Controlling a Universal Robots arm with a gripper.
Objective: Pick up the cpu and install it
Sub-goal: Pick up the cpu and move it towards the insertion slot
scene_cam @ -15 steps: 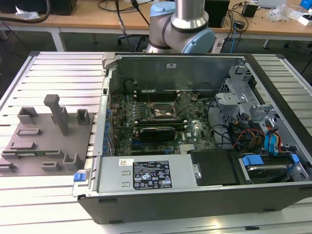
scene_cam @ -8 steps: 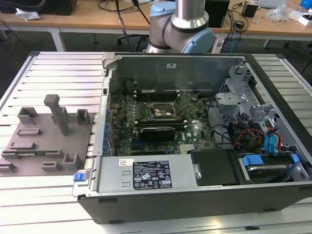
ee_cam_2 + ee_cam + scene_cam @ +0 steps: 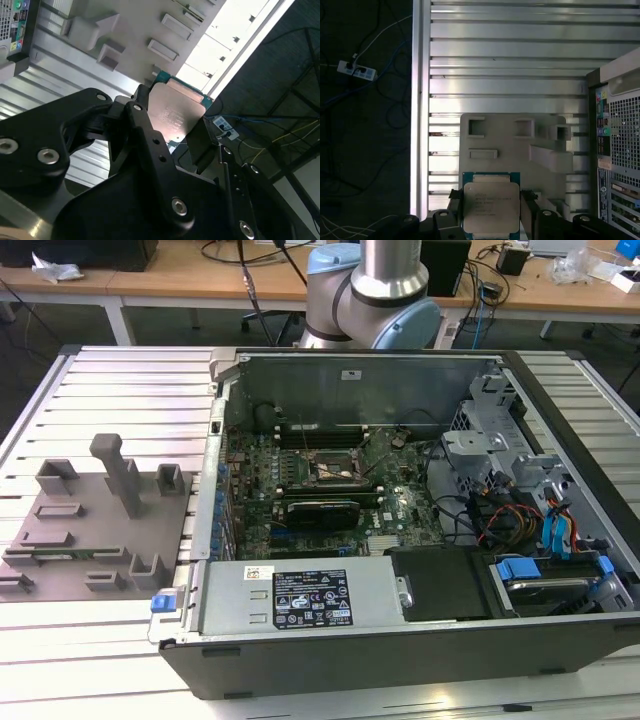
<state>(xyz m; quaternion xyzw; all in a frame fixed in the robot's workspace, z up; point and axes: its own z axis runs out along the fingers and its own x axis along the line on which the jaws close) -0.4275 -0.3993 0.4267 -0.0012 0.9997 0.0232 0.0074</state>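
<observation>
Arm (image 3: 372, 285): I see its base joints behind the pc case (image 3: 400, 650) in the exterior view. Wrist cams look down on the slatted counter (image 3: 510, 50), so the tool points down over the gray fixture tray (image 3: 512, 145), which lies on the counter beside the case.

Gripper (image 3: 491, 202): fingers (image 3: 528, 205) clamped on the cpu (image 3: 491, 207), one on each opposite edge. Silver lid faces the cam, and the green board rim shows at the far edge. Second wrist view agrees: fingers (image 3: 145, 127) pinch the cpu (image 3: 175, 112) from two sides. Cpu is held up over one end of the tray, clear of it. It's well above the counter.

Around: case lies w/ side panel off. On the mobo, the socket (image 3: 335, 468) has its frame open, w/ a black card (image 3: 322, 510) just beside it. Power strip (image 3: 355, 70) + wires on the floor past the counter edge.
</observation>
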